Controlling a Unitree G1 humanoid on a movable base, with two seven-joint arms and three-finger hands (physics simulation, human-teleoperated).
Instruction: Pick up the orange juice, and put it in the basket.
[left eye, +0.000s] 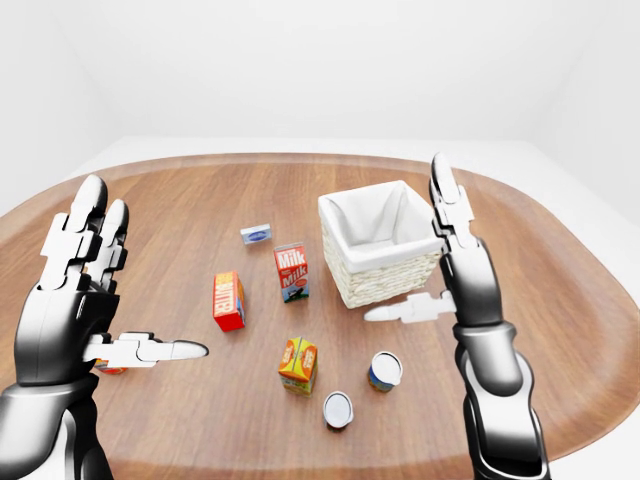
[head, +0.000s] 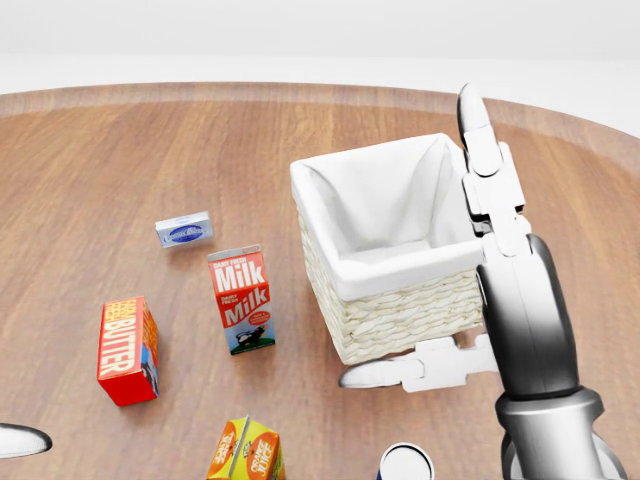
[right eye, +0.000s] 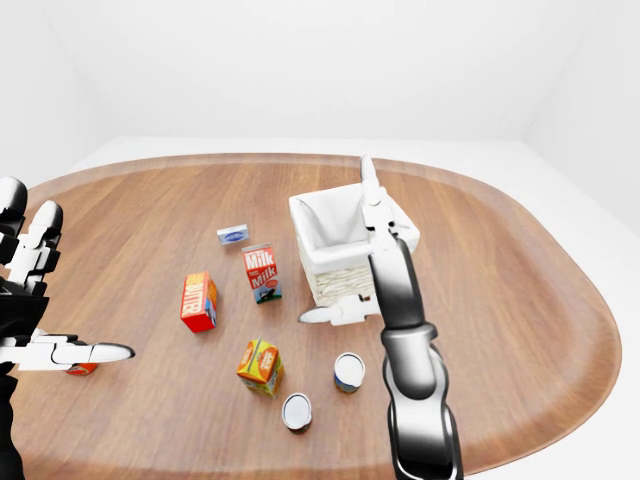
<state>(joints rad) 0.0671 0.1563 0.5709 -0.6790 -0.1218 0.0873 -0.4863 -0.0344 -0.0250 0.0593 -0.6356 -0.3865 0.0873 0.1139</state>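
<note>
Standing untouched on the wooden table, the orange juice carton has not yet been picked up, so by these views the whole task is still to do: the grasp, the carry and the drop into the basket. The carton sits toward the bottom of the left-eye view, below the milk carton and well apart from the white-lined wicker basket, which looks empty. Both hands are raised and spread, holding nothing: the right hand has its fingers straight up beside the basket with the thumb out to the side, and the left hand is likewise splayed at the view's left. Readable writing is limited: "Milk" twice on the red carton and "BUTTER" down the red butter box. The juice carton's label is too small to read, as is the small blue-and-white packet. Two cans stand near the juice.
</note>
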